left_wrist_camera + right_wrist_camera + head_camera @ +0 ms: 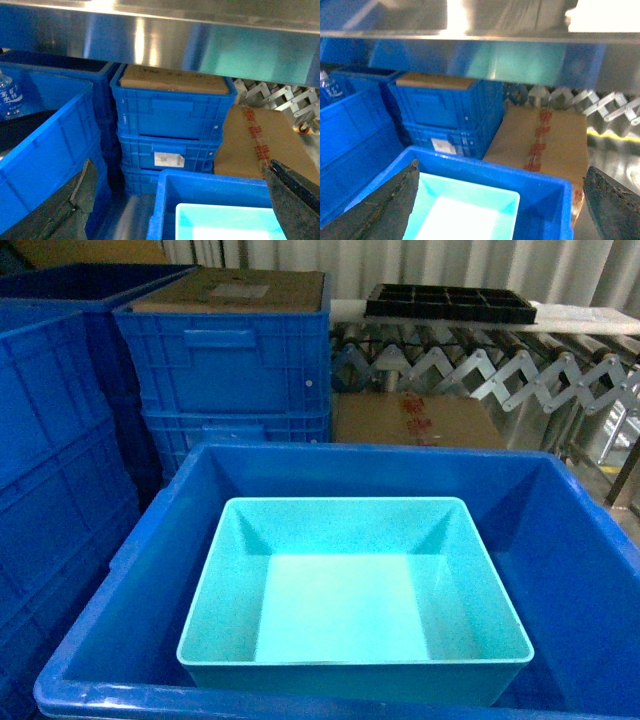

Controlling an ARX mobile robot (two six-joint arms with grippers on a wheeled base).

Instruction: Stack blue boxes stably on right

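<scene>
Turquoise tub (355, 600) sits nested inside the larger dark blue tub (570, 570), directly below and ahead of the right gripper (502, 210). That gripper's jaws stand wide apart, holding nothing. The left gripper (295, 200) is spread wide too, with one dark finger visible right of the ribbed crates (172, 120).

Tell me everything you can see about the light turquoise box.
The light turquoise box is a smooth, rectangular tub, plastic by its look, with a rolled rim and walls that slope inward to a flat floor. It is empty, upright and level. It sits inside the larger dark blue box, resting on that box's floor. No gripper touches it.
</scene>
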